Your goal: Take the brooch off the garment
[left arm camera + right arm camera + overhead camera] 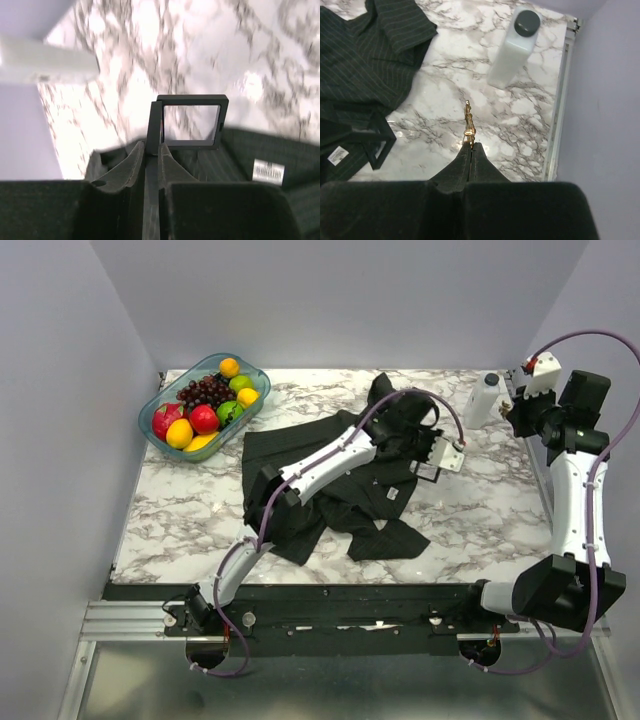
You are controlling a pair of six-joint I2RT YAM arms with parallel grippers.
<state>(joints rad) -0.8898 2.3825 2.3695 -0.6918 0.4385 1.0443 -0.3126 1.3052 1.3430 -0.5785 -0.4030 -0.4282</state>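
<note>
Brooch clamped at the right pincer tips, apart from the garment; left pincer pinches a black frame; brooch detail too small to read.

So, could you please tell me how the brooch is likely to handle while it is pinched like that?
The brooch looks like thin, glossy gold metal, so it is probably stiff, light and rather slippery. The right gripper pinches only its lower end, so it might pivot or slip out if jolted.
</note>
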